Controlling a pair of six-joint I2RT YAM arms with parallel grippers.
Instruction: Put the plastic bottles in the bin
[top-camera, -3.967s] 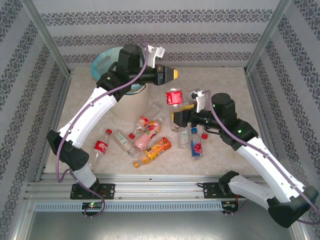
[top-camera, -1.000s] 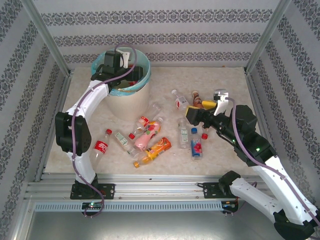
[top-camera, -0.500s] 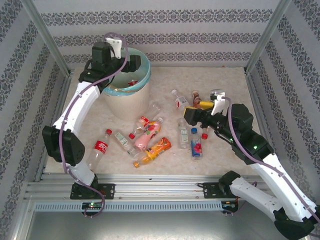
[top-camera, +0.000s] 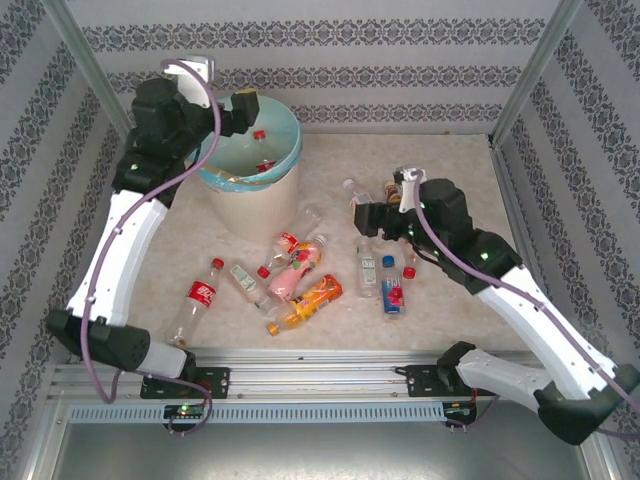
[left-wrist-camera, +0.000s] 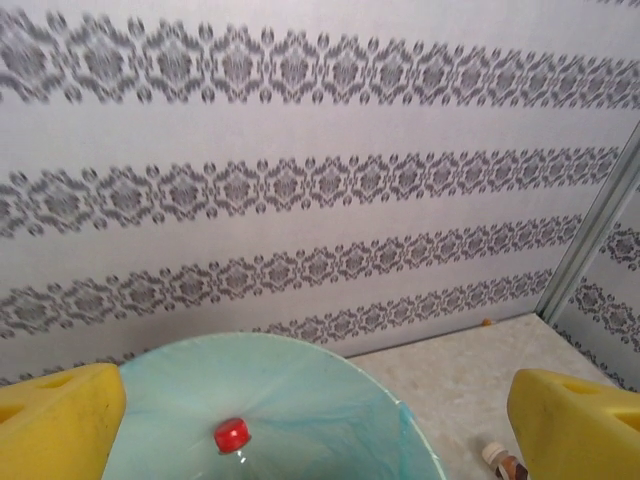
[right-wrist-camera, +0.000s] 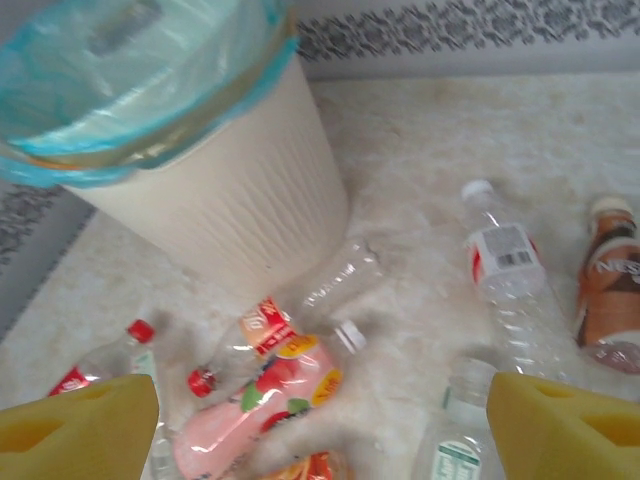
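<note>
The bin (top-camera: 252, 195) stands at the back left, its blue-green liner (left-wrist-camera: 330, 400) folded over the rim. Inside it lies a clear bottle with a red cap (left-wrist-camera: 231, 435). My left gripper (top-camera: 238, 108) hangs open and empty above the bin's back-left rim, both yellow fingers (left-wrist-camera: 55, 420) wide apart. Several plastic bottles lie on the table: a pink one (right-wrist-camera: 265, 400), an orange one (top-camera: 305, 303), a cola one (top-camera: 200, 298) and a white-capped clear one (right-wrist-camera: 510, 280). My right gripper (top-camera: 362, 215) hovers open over them, holding nothing.
A brown bottle (right-wrist-camera: 610, 290) lies right of the white-capped one, under my right arm. A green-labelled bottle (right-wrist-camera: 455, 430) lies close to my right finger (right-wrist-camera: 565, 430). Patterned walls and metal posts (top-camera: 100, 90) close in the table on three sides.
My left arm has risen out of the bin and swung back to the left, gripper open. My right gripper has moved a little farther back, over the bottles beside the bin.
</note>
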